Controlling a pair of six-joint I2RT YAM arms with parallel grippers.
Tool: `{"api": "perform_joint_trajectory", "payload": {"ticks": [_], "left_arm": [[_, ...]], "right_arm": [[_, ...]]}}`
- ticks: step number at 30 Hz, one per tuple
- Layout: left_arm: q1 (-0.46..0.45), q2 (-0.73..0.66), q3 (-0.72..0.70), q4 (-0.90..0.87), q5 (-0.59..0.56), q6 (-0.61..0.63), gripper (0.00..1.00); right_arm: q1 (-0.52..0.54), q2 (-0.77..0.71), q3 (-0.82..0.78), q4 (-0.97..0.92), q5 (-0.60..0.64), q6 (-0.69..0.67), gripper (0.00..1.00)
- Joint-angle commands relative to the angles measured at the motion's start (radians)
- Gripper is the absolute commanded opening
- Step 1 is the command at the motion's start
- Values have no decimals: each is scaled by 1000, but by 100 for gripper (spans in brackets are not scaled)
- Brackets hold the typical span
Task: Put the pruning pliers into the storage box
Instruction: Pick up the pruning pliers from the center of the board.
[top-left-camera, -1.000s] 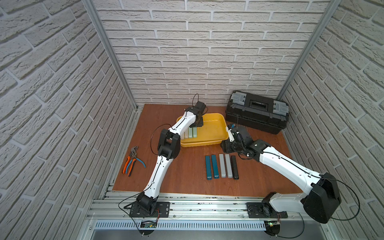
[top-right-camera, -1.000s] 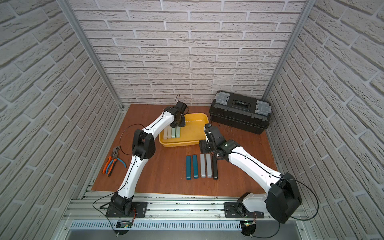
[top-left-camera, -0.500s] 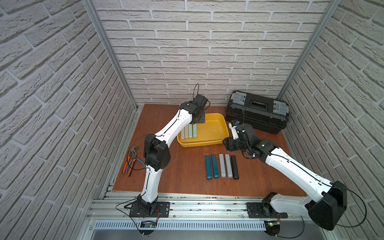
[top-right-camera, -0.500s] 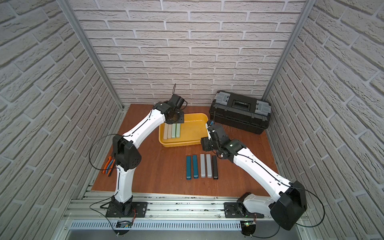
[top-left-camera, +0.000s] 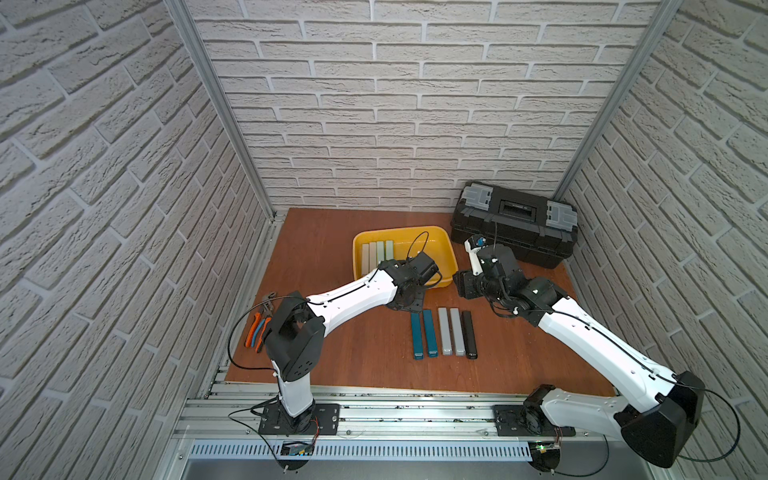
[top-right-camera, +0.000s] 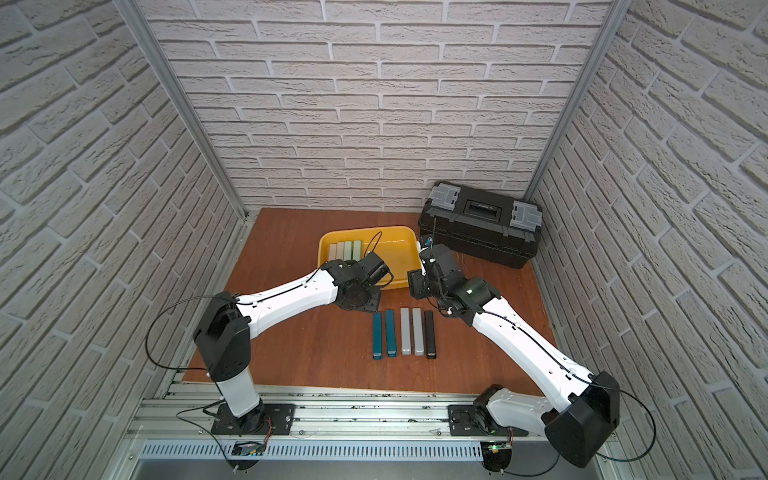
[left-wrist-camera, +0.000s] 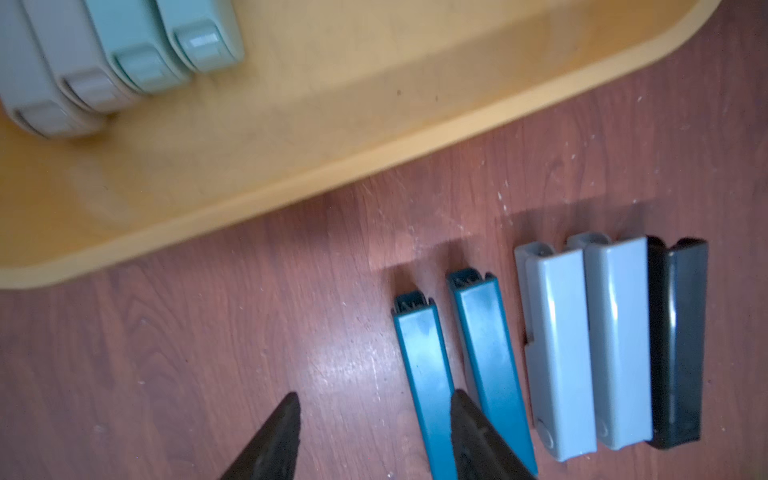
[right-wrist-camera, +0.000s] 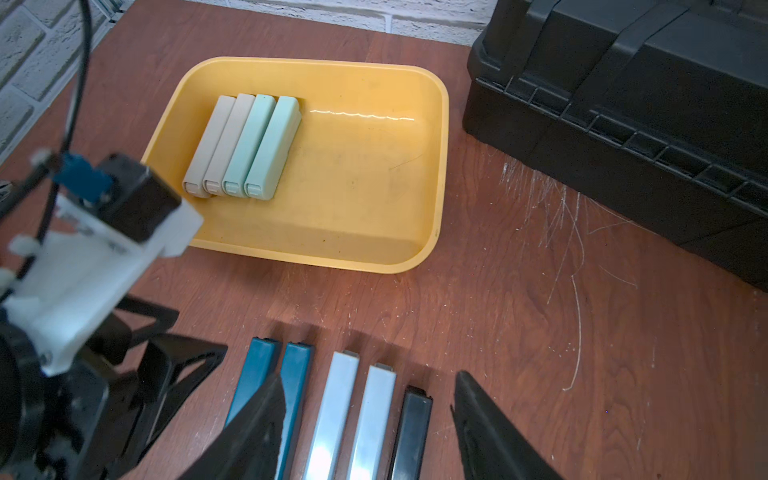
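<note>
Four bars (right-wrist-camera: 243, 145), two beige and two mint, lie flat and side by side in the storage box (right-wrist-camera: 365, 174). In both top views they sit packed toward its left end.

Five more bars (top-left-camera: 444, 332) lie in a row on the surface (top-left-camera: 332, 353), near the box but apart from it. They are two teal bars (left-wrist-camera: 457, 353), two grey bars (left-wrist-camera: 590, 353) and one black bar (left-wrist-camera: 675, 345), with their long sides close together.

Your left claw (left-wrist-camera: 374, 401) stands fairly wide with nothing between its fingers. It hangs over the surface beside the teal pair. One fingertip (left-wrist-camera: 469, 424) overlaps the outer teal bar in the wrist view; contact cannot be confirmed.

Your right claw (right-wrist-camera: 370, 380) is likewise wide and empty, above the surface near the box's corner and the far ends of the row.

A black toolbox (top-left-camera: 515, 224) sits at the back right. Orange- and blue-handled pliers (top-left-camera: 257, 328) lie at the surface's left edge.
</note>
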Motion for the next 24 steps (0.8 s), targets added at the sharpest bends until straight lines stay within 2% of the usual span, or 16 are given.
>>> {"api": "perform_joint_trajectory", "payload": {"ticks": [1,11,24], "left_arm": [[-40,-42,-50,71,29,-97,59],[-92,-32,-116,121,27,-195,61],[-89,40,-111,111,37,-210,60]], "right_arm": [[8,-49,0,11,36,5,65],[8,-61,-34,17,25,39,66],[8,-43,-73,46,13,31,66]]}}
